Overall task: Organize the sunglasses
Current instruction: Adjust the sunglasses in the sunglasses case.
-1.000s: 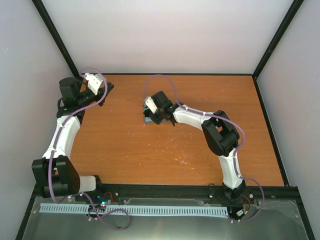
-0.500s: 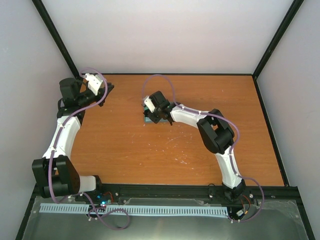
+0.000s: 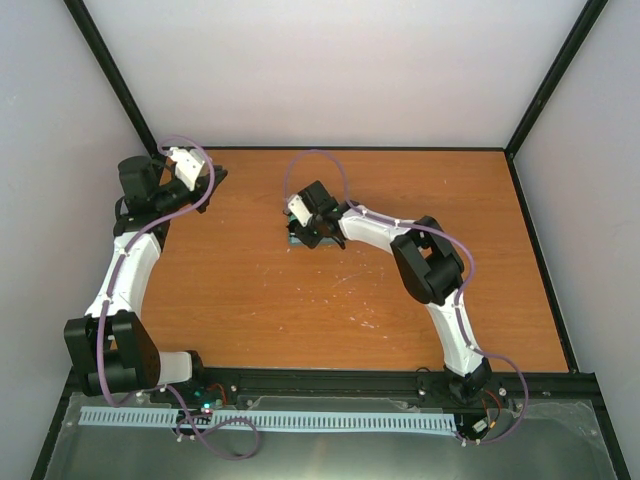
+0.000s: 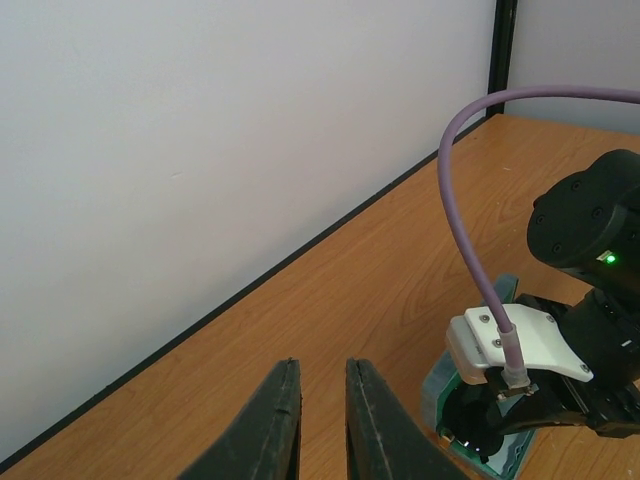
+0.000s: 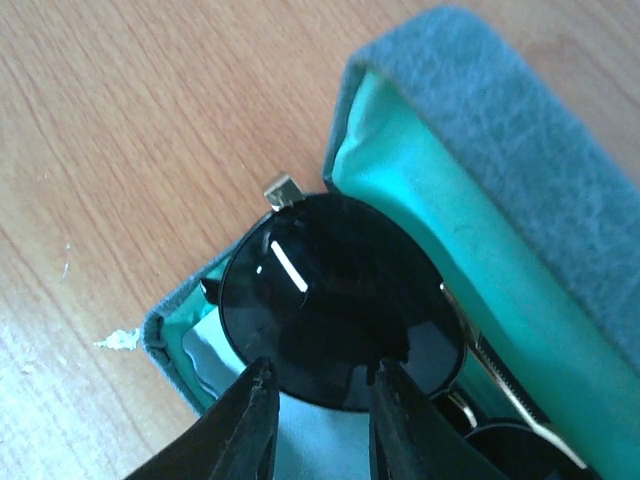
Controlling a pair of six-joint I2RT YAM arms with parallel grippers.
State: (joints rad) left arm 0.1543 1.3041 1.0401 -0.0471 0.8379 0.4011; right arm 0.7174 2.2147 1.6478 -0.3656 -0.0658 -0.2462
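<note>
The sunglasses lie inside the open blue-grey case, one dark round lens uppermost against the teal lining, with the pale blue cloth beneath. My right gripper hovers over the near edge of that lens, fingers apart and open, gripping nothing. From above, the right gripper covers most of the case near the table's middle back. My left gripper hangs over bare wood by the left wall, its jaws a narrow gap apart with nothing between them. From above, the left gripper sits at the far left.
The white left wall runs close beside the left gripper. A black frame post stands at the back left corner. In the left wrist view the right arm's wrist and its purple cable sit over the case.
The right gripper's jaws have widened over the lens, and the right arm has come down slightly. The left arm has not moved.
</note>
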